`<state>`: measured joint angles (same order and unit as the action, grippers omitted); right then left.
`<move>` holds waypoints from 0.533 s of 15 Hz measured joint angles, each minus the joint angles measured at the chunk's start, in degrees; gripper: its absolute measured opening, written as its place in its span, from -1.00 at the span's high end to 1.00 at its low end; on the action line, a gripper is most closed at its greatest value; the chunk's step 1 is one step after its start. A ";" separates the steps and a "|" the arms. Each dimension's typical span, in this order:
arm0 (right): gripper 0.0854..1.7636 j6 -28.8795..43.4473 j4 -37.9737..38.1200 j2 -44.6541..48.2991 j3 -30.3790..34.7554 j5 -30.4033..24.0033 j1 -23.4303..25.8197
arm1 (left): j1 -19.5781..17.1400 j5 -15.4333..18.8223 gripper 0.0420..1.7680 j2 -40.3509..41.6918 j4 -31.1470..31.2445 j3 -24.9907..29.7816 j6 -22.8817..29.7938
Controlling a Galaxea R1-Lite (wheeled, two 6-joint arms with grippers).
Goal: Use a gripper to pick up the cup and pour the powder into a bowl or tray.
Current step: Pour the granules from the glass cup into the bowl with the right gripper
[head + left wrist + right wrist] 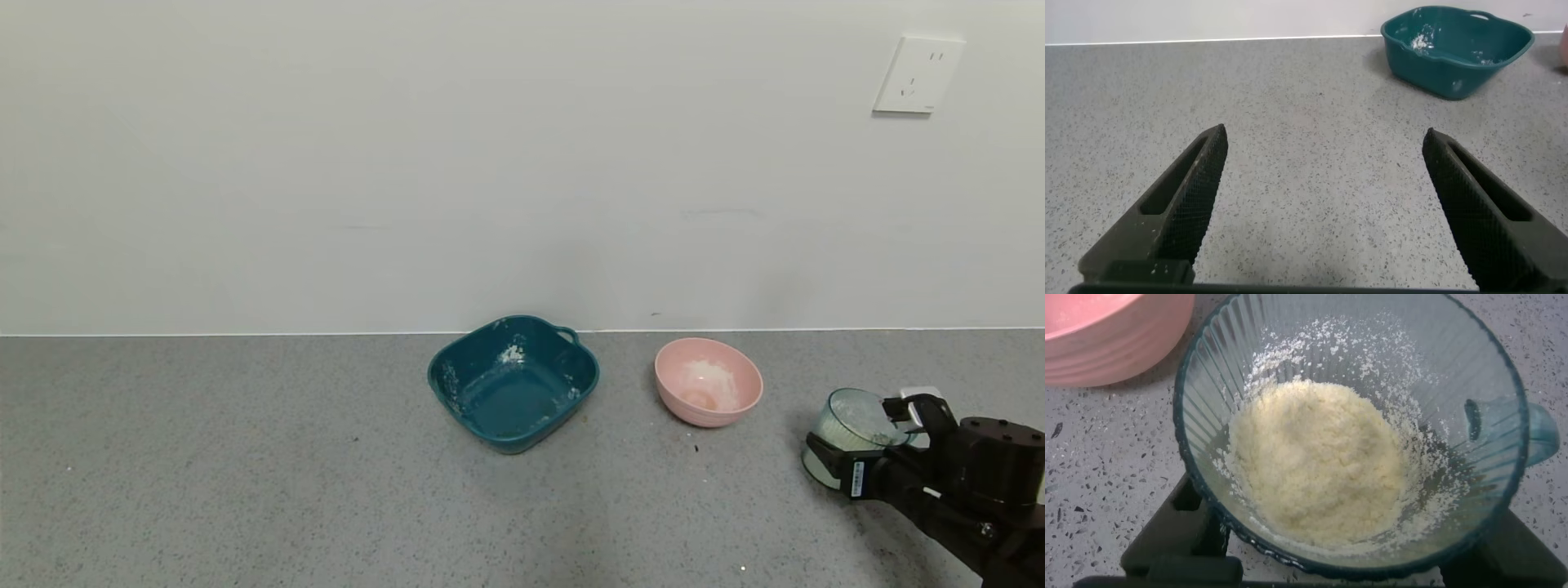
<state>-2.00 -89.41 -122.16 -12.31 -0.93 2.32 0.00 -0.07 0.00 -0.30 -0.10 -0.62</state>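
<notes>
Left hand (1323,212): mine, idle, fingers spread wide, nothing btwn them; well above bare grey tabletop (245,490), off-frame in head view.
Teal basin (513,382): centre, near the back wall; white smears inside. Not my target, as I read it.
Pink bowl (708,381): just right of basin, apart from it; white residue at bottom. Target for the pour.
Cup (853,425): far right, well short of bowl rim; ribbed, translucent; handle on the side away from the bowl.
Powder (1319,461): pale heap in cup bottom, dusting up the walls; none spilling.
Right hand (878,445): mine, fingers closed on either side of cup, gripping low on its body; cup roughly upright.
Progress: grasp looks done; whether cup is off the tabletop, can't tell. Left to do: carry over to bowl, tip, empty.
</notes>
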 joint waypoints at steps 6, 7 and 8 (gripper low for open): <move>-0.51 -2.40 0.11 2.26 -0.66 -0.11 -0.04 | 0.00 0.00 -0.94 0.00 0.01 0.00 0.00; -0.51 -3.40 1.37 3.25 -0.99 -0.09 -0.12 | 0.00 0.00 -0.94 0.00 0.00 0.00 -0.01; -0.51 -4.12 3.85 4.47 -1.41 -0.04 -0.21 | 0.00 0.00 -0.94 0.00 0.00 0.00 0.00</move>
<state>-6.12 -85.55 -117.69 -13.73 -0.96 2.11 0.00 -0.07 0.00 -0.30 -0.10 -0.62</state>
